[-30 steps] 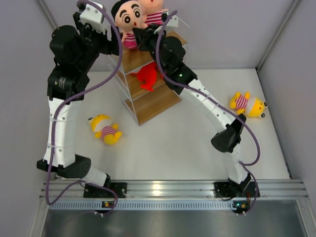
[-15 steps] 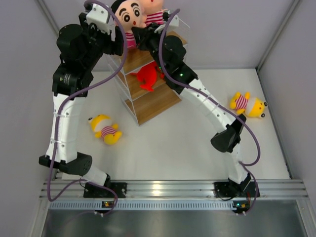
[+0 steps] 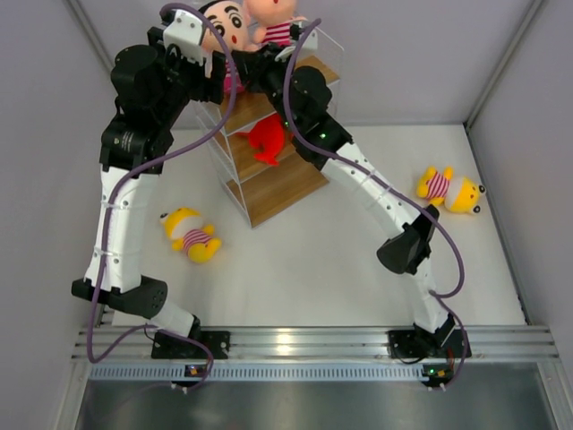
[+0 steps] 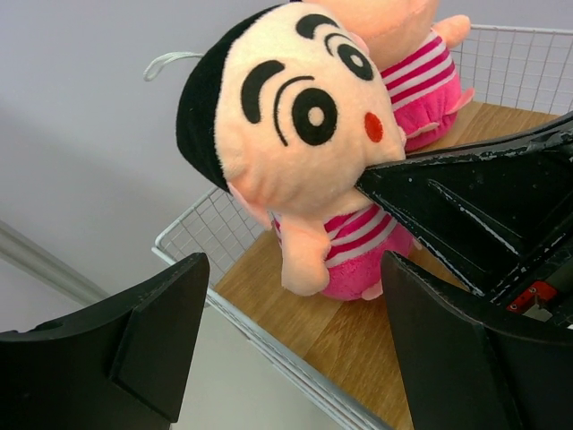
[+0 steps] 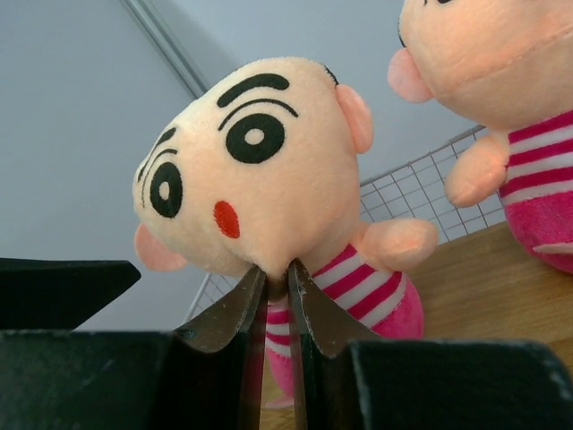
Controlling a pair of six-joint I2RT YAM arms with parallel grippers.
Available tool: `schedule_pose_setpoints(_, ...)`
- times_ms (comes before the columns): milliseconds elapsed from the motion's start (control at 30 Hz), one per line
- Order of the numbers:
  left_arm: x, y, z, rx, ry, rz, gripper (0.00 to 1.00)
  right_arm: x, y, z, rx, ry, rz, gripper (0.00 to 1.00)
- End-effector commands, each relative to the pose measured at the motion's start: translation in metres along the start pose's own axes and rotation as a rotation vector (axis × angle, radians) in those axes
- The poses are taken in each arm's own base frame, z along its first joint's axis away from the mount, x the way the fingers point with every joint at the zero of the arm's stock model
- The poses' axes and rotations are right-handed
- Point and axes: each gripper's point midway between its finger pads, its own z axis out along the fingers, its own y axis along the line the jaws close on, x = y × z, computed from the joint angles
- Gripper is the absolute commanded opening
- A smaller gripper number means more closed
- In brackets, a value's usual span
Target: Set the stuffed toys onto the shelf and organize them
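Two toys sit on shelf (image 3: 277,193) top tier, far side. Right gripper (image 5: 276,269) pinched on boy doll (image 5: 251,170) chin. Left gripper (image 4: 291,278) spread wide, empty, flanking it. We judge step: seating doll. Next we release without tipping it, then fetch yellow figures (image 3: 190,233) off table (image 3: 358,269).

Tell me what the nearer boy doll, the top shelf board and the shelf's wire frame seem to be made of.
The boy doll looks like soft plush fabric, matte and faintly fuzzy, with visible seams. The top shelf board looks like wood or wood-look laminate: light brown, smooth, faint grain. The frame seems to be thin metal wire coated white, forming a grid.
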Motion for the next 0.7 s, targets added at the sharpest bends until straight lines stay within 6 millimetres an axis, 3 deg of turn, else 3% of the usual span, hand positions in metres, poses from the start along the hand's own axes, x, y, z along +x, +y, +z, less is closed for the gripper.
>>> schedule_pose_setpoints(0, -0.011, 0.006, 0.0, -0.03, -0.044, 0.012, 0.83, -0.02, 0.018, 0.005, -0.086, -0.074, 0.019, 0.15)
schedule_pose_setpoints(133, -0.009, 0.006, 0.001, -0.031, -0.039, 0.014, 0.83, -0.018, 0.023, 0.011, -0.144, -0.115, -0.019, 0.15)
schedule_pose_setpoints(300, -0.006, 0.007, 0.0, -0.034, -0.033, 0.018, 0.83, -0.006, 0.019, 0.016, -0.151, -0.119, -0.04, 0.14)
schedule_pose_setpoints(467, -0.006, 0.008, 0.0, -0.041, -0.033, 0.027, 0.83, -0.009, 0.015, 0.018, -0.14, -0.149, -0.024, 0.11)
schedule_pose_setpoints(667, -0.005, 0.01, -0.003, -0.05, -0.036, 0.038, 0.83, -0.008, 0.015, 0.019, -0.155, -0.147, -0.025, 0.25)
